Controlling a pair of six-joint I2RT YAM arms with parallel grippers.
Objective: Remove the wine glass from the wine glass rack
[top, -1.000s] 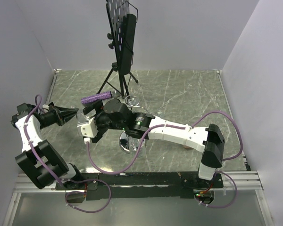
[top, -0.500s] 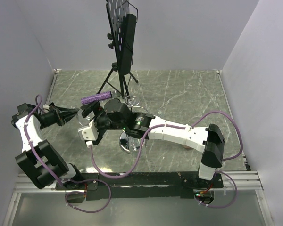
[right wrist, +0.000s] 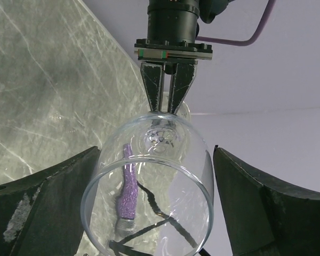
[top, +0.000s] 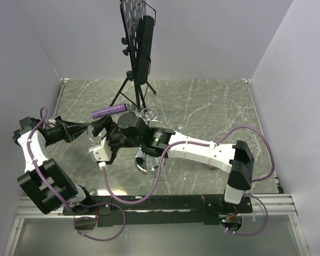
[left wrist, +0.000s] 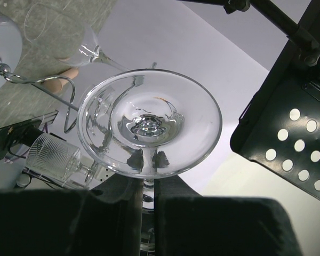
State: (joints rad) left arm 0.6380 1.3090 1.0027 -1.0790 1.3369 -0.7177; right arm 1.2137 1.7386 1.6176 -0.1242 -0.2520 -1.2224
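The wine glass point(right wrist: 149, 181) is off the wine glass rack point(top: 144, 162). It hangs in the air to the left of the rack, lying roughly level and clear of the wire arms. From my left wrist camera I see it end-on as a clear round disc, with the stem running back between the dark fingers.

The left gripper point(right wrist: 165, 109) is clamped tight on that stem. It sits further left of the rack than the glass and points back toward the rack.

On the rack side of the glass, the right gripper point(right wrist: 156, 160) has its fingers spread wide, one on each side of the bowl, whose rim faces its camera. I can't tell whether the pads touch the glass. The right arm reaches across above the rack from the right and leaves most of the chrome base in sight in my overhead view.

Two other glasses show near the rack's wire loops, a plain glass point(left wrist: 58, 26) and a cut-pattern glass point(left wrist: 53, 157).

A purple rod point(top: 109, 111) lies on the marbled table point(top: 213, 106) to the rear-left of the rack. The black music stand point(top: 138, 32) stands on its tripod behind the rack.
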